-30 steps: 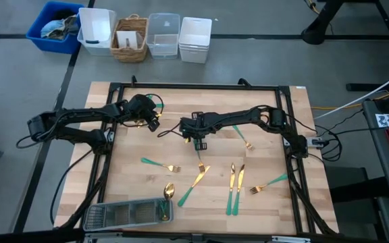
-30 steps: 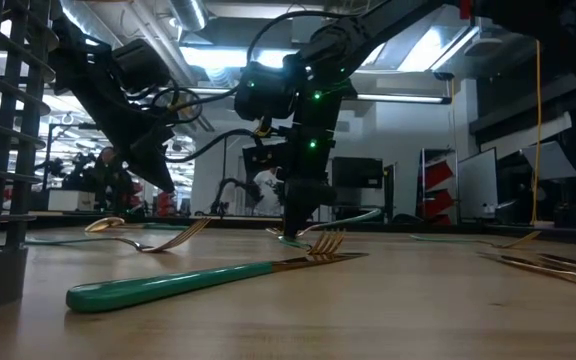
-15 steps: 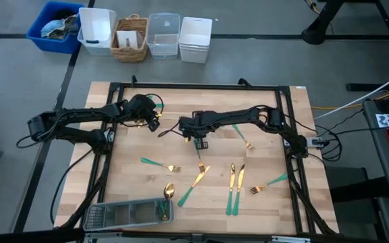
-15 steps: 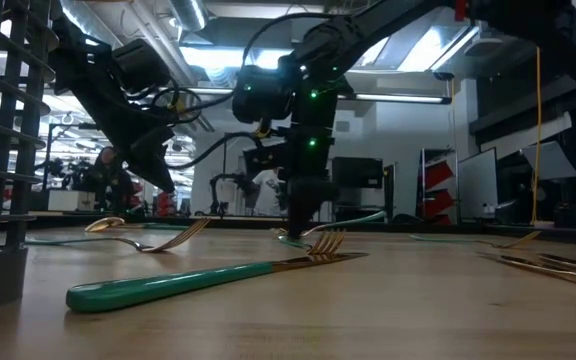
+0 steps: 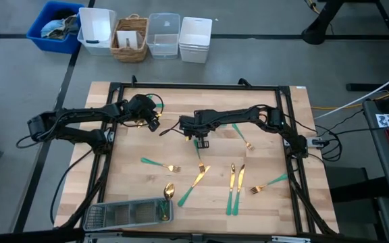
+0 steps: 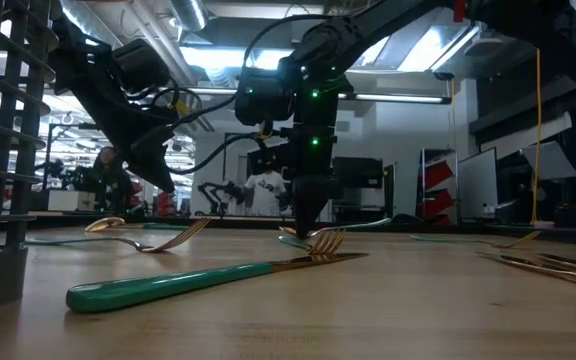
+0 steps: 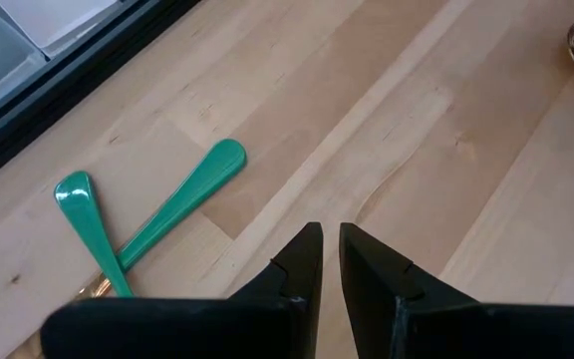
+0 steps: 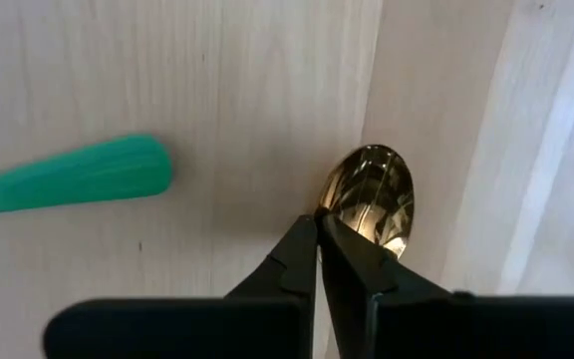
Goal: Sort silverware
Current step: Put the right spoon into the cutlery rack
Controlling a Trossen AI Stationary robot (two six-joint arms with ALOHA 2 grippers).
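My right gripper [image 5: 202, 141] stands point-down over the middle of the table, shut on a gold spoon whose bowl [image 8: 372, 199] shows just past the fingertips; its handle is hidden. A teal handle [image 8: 78, 175] of another piece lies beside it. My left gripper [image 5: 155, 122] hovers at the far left, shut and empty, over bare wood near two crossed teal handles [image 7: 152, 209]. More forks and knives with gold heads and teal handles lie flat on the near half. My right gripper has its two fingertips at the side rim of the spoon's bowl. The fingers come from above, pointing down [image 6: 310, 225]. Whether the bowl lies on the wood or just above it, I cannot tell.
A grey mesh tray [image 5: 117, 214] stands at the near left edge with one piece in its right compartment. A fork [image 5: 161, 164], another fork [image 5: 196, 179], two knives [image 5: 234, 183] and two more forks [image 5: 269, 183] [image 5: 243, 136] lie around. Bins stand on the floor beyond the table.
My right gripper has shifted a little toward the table's right edge, staying point-down and low over the wood. The left arm has kept still.
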